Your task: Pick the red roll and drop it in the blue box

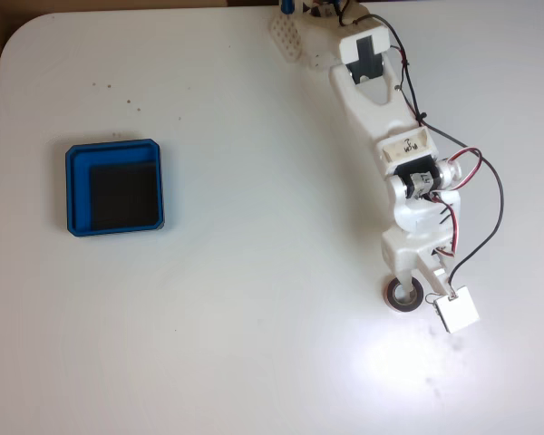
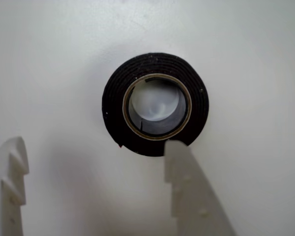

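Fixed view, table: we look down on a white table [image 1: 254, 344] with a rounded corner at the far left and a bright glare patch near the right.
Fixed view, arm: we see the white arm [image 1: 381, 100] reach from the far edge toward the near right, with black and red wires looping along its right side.
Fixed view, gripper: we find the gripper [image 1: 415, 294] at the near end of the arm, right over the red roll [image 1: 403, 296]; a small white square block hangs just beside it on the right.
Fixed view, roll: we see it lying flat on the table at the right, a dark ring with a reddish edge, partly covered by the fingertips.
Fixed view, box: we see the blue box [image 1: 76, 186] at the left, well apart from the roll, its black floor bare.
Wrist view, roll: we see the red roll [image 2: 113, 105] from above as a black ring with a tan inner band and a pale hollow core, flat on the white surface.
Wrist view, fingers: we see one toothed white finger [image 2: 12, 187] at the left, apart from the roll, and the other [image 2: 189, 196] with its tip overlapping the roll's near edge.
Pincer state: we see the jaws partly open, holding nothing; whether the right tip touches the roll we cannot tell.
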### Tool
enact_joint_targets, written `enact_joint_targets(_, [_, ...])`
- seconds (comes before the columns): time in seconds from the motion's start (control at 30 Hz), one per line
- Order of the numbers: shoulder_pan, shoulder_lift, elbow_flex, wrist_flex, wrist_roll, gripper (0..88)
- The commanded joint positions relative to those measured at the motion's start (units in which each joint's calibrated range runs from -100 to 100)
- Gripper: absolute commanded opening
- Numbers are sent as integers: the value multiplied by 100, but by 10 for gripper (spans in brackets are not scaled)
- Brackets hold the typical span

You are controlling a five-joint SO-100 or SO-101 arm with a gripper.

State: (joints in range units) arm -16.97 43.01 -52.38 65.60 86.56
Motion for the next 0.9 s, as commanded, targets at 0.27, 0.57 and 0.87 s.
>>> enact_joint_targets(0.27, [-8, 866, -1366, 197, 12, 262])
enact_joint_targets(0.57, [-8, 991, -1375, 197, 12, 262])
enact_joint_targets(0.87, [-8, 1133, -1375, 197, 12, 262])
